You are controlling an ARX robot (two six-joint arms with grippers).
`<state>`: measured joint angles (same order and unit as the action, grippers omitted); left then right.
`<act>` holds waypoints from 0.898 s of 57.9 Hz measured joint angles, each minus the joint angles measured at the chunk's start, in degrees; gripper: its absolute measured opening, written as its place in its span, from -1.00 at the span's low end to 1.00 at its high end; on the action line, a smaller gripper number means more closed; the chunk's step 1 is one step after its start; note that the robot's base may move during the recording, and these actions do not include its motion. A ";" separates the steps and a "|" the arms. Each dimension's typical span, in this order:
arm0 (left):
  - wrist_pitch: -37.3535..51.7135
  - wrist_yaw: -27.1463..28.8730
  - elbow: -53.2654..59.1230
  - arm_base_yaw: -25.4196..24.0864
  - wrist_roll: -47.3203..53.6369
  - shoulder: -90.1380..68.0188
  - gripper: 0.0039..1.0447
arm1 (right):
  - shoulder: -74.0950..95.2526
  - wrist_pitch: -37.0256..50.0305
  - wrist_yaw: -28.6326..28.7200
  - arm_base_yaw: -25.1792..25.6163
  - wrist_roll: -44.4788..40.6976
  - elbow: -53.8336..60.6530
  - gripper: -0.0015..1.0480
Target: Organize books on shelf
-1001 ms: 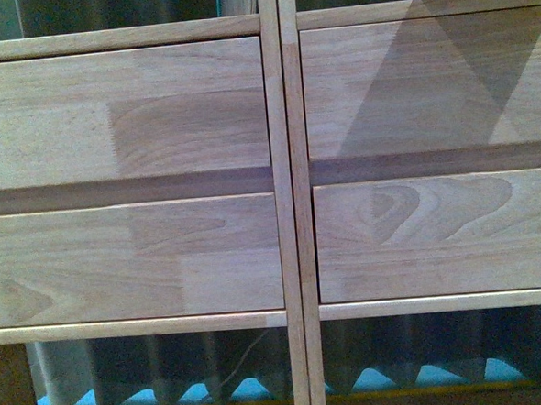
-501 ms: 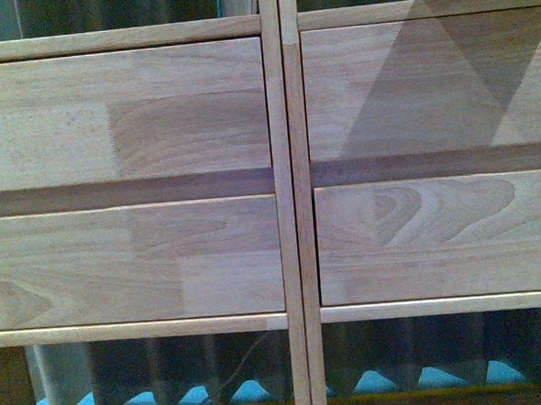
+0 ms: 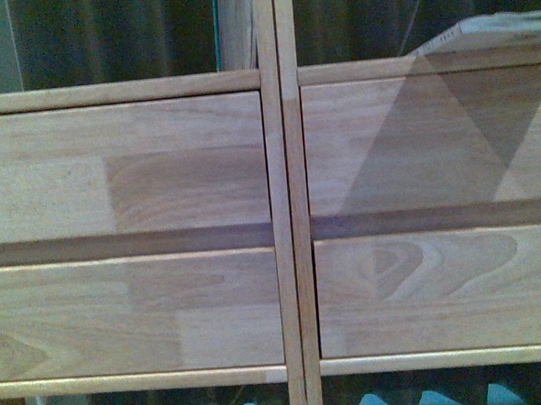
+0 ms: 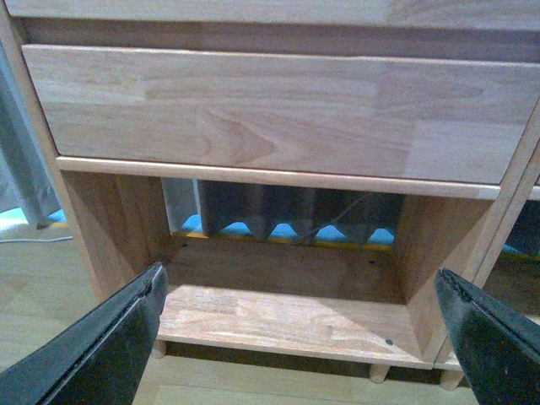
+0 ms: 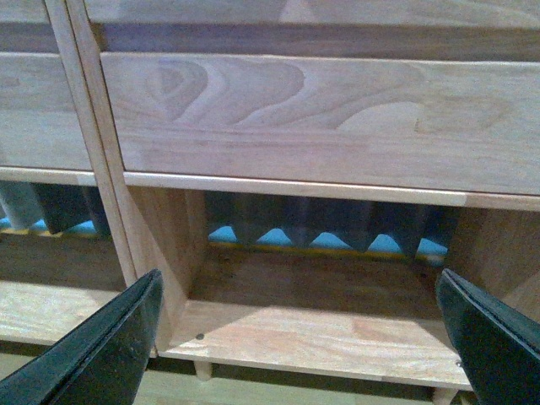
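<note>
Shelf: pale wood shelf [image 3: 280, 211] fills our front view, two columns split by a doubled upright post.
Drawers: four plain drawer fronts [image 3: 121, 166], two stacked per column, all flush.
Flat book: we see one pale flat book [image 3: 503, 30] lying on the board above the top right drawer, in the right column's open compartment. It is cut off by the frame edge and the cover is too blurred to read.
Teal-edged book: a thin teal-edged book [image 3: 216, 27] stands upright in the left column's upper compartment, just beside the post. We cannot tell if it touches the post.
Left gripper: left gripper [image 4: 299, 278] has dark fingers [image 4: 110, 346] spread wide apart with nothing between them. It faces the left column's bottom compartment, below the lower drawer.
Right gripper: right gripper [image 5: 297, 278] is likewise spread wide and grips nothing. It faces the right column's bottom compartment.
Backdrop: dark pleated curtain [image 4: 278, 207] shows through the backless compartments, with a bright blue strip [image 5: 329, 240] at its foot.
Legs: short peg leg [image 5: 201, 369] under the bottom board, standing on the wood floor [image 4: 51, 287].
</note>
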<state>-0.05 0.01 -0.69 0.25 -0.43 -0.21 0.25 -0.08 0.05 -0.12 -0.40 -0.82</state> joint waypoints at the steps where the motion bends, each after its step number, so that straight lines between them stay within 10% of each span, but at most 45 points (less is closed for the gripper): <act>1: 0.00 0.02 0.00 0.00 0.02 0.00 0.86 | 0.00 0.00 -0.02 0.00 0.02 0.00 0.86; 13: 0.00 0.00 0.00 0.00 0.02 0.00 0.86 | 0.02 0.00 0.04 0.00 0.02 0.00 0.86; 22: 0.00 0.02 0.00 0.00 0.04 0.00 0.86 | 16.24 15.74 23.56 11.91 22.62 -5.95 0.86; 52: 0.00 0.02 0.00 0.00 0.04 0.00 0.86 | 71.17 34.47 16.79 0.59 67.63 -42.62 0.86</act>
<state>-0.05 0.03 -0.69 0.25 -0.38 -0.21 71.42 34.39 16.84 0.47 67.22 -43.44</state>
